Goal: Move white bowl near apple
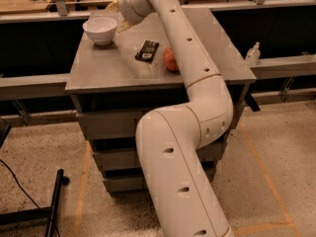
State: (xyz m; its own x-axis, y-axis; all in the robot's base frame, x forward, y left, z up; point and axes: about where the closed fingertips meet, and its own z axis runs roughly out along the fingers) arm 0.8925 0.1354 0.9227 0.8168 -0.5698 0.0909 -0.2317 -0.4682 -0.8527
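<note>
The white bowl (100, 29) stands upright at the far left corner of the grey table (108, 70). The apple (170, 59), red-orange, lies right of the table's middle, and my white arm hides its right side. My gripper (117, 18) hangs at the far edge of the table, just right of the bowl's rim and close to it. Whether it touches the bowl does not show. The bowl and the apple are well apart.
A flat black packet (147, 51) lies between the bowl and the apple. My arm (197, 73) crosses the table's right half from front to back. A clear bottle (253, 53) stands on a rail to the right. Benches run behind the table.
</note>
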